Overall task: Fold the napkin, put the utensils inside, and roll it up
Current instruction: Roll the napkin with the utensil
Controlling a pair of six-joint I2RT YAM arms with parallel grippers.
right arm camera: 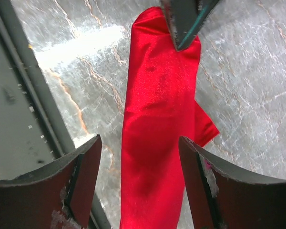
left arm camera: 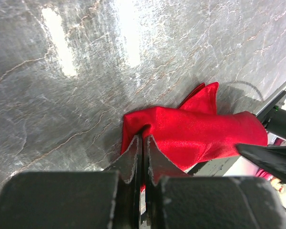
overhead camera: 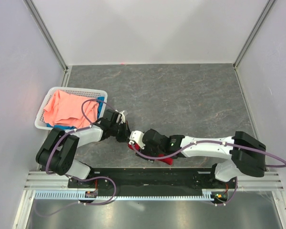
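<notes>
The rolled napkin [right arm camera: 157, 124] lies on the desk [overhead camera: 181, 95] between the parted fingers of the right gripper [right arm camera: 139, 143]. It runs away from that gripper to the left gripper [left arm camera: 143, 143], whose jaws pinch its far end. A rail [right arm camera: 19, 95] runs just beside the roll, on the near side. Left of the left gripper and behind it sits a basket [overhead camera: 43, 119] with cloths [overhead camera: 66, 107] in it.
</notes>
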